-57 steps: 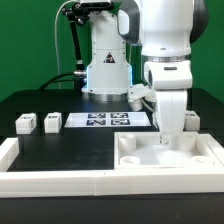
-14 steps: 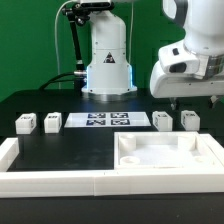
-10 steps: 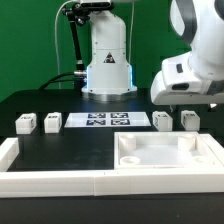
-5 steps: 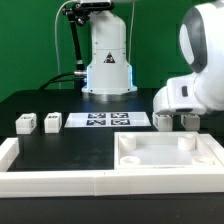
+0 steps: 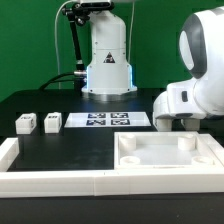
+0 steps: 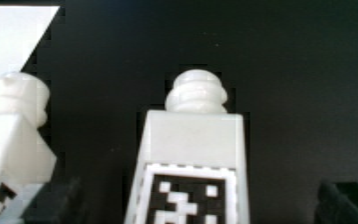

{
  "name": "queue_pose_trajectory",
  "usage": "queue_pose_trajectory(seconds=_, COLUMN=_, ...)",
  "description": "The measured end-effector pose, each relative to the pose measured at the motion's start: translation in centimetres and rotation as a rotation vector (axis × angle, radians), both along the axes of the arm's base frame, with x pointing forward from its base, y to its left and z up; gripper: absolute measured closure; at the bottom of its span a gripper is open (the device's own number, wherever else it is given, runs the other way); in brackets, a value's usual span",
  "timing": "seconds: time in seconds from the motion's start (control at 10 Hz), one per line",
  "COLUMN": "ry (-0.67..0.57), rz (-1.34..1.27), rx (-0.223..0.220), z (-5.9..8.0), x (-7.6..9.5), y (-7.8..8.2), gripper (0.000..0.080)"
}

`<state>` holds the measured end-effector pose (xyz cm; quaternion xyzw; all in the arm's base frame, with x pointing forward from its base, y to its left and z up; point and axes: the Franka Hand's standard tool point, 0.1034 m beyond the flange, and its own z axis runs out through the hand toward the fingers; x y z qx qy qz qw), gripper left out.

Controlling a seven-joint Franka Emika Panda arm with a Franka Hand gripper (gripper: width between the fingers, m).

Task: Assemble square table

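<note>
The arm [image 5: 195, 85] bends low at the exterior view's right, just behind the far edge of the tabletop [image 5: 165, 165]. The tabletop is a white square tray and lies flat on the black table [image 5: 70, 150] at the front right, with a round stub in each far corner.

In the wrist view the gripper [image 6: 194, 206] hangs over one leg [image 6: 194, 140], a white block that lies flat with a rounded peg at its far end. On the side facing the camera this leg carries a black-and-white square tag [image 6: 194, 198]. The tag is a pattern of blocks only and gives no letters or numbers to read. The fingers [image 6: 354, 203] show only as dim dark shapes at the edge of the picture. They seem spread wide, with the leg between them and a gap to it, so the gripper holds nothing. A second leg [image 6: 12, 120] lies just beside the first, also with a peg at its far end, and part of a tag shows low on it.

Two other legs [image 5: 38, 122] lie side by side at the exterior view's left, each with a tag on its top. Between them and the arm lies the marker board [image 5: 105, 120], flat, with two rows of tags whose patterns are too small to tell. Long white bars [image 5: 60, 182] run along the front and the left of the table.
</note>
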<state>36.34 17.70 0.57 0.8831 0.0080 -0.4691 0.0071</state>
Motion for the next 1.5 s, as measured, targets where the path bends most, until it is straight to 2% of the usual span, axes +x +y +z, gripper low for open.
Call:
queue_pose_trajectory(seconds=0.2, ry=0.004, rz=0.0, rx=-0.002, z=-0.1, x=-0.3, y=-0.1, gripper=0.0151)
queue_pose_trajectory(seconds=0.3, ry=0.004, rz=0.0, rx=-0.002, z=-0.1, x=-0.3, y=-0.1, gripper=0.0239)
queue_pose_trajectory(seconds=0.4, ry=0.004, rz=0.0, rx=-0.002, z=-0.1, x=-0.3, y=-0.1, gripper=0.0426)
queue_pose_trajectory(seconds=0.5, ry=0.004, rz=0.0, rx=-0.002, z=-0.1, x=-0.3, y=-0.1, gripper=0.0426)
queue_pose_trajectory(seconds=0.6, ry=0.005, rz=0.0, rx=-0.002, z=-0.1, x=-0.3, y=-0.1, gripper=0.0516)
queue_pose_trajectory(seconds=1.1, ry=0.007, rz=0.002, rx=0.003, z=0.1, x=-0.2, y=-0.3, gripper=0.0515)
queue_pose_trajectory(seconds=1.5, ry=-0.008, rz=-0.014, rx=0.011, z=5.0, x=1.4, y=-1.7, gripper=0.0515)
